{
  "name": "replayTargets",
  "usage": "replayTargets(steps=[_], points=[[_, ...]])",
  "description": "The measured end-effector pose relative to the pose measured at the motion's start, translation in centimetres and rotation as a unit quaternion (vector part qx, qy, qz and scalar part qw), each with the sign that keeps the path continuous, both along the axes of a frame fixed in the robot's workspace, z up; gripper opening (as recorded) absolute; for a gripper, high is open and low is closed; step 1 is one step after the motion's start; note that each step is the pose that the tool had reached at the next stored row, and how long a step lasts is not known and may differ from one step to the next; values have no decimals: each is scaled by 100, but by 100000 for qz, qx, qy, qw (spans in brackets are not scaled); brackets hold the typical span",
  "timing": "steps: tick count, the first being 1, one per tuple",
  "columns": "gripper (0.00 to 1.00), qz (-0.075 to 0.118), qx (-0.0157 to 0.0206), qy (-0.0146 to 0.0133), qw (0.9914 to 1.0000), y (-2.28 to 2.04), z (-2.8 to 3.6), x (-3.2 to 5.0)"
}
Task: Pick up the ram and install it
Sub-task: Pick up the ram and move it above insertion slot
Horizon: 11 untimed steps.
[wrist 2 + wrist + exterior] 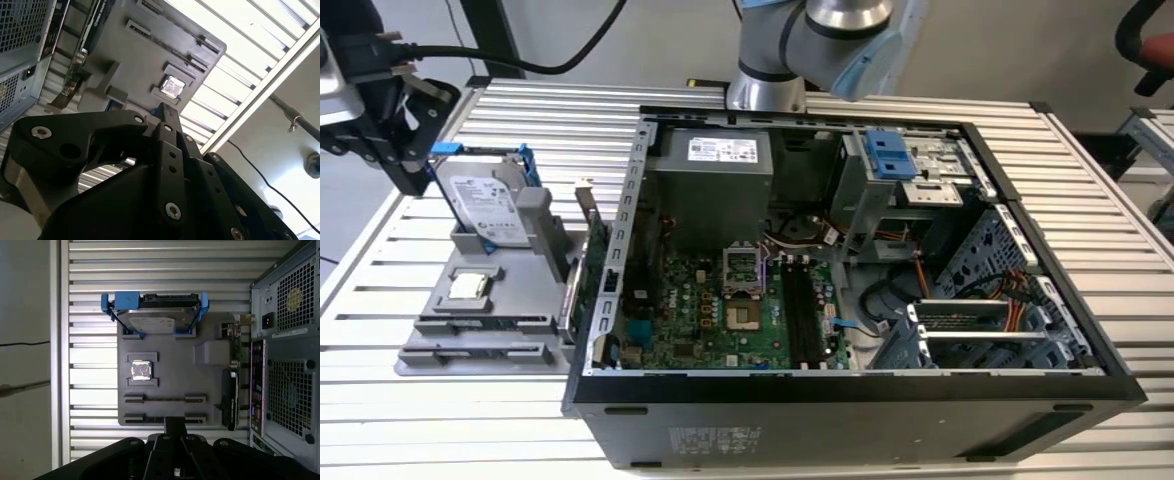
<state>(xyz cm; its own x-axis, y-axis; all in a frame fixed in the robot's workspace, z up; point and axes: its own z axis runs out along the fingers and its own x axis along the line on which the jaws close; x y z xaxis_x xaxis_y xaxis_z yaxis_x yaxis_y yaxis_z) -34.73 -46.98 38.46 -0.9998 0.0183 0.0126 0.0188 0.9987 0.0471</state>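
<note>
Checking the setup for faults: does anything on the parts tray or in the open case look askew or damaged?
Nothing stands out. The hard drive sits straight in its holder on the gray tray, the chip lies flat, and the case shows no damage.

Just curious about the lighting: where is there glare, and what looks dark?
Second wrist view: the table slats glare white and the claw is near-black. First wrist view: even light, and the chip gleams. Exterior view: the case has its near wall in shade.

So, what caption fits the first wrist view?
Gripper hovering by a grey parts tray holding a blue-framed hard drive and a silver chip, beside the computer case.
</note>
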Motion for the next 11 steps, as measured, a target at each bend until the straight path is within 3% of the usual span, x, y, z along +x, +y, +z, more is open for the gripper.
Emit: replayTargets(steps=[3, 11], points=[[0, 61, 2, -186, 100000, -1, -1, -13], [0, 65, -4, -209, 100000, 0, -1, -30]])
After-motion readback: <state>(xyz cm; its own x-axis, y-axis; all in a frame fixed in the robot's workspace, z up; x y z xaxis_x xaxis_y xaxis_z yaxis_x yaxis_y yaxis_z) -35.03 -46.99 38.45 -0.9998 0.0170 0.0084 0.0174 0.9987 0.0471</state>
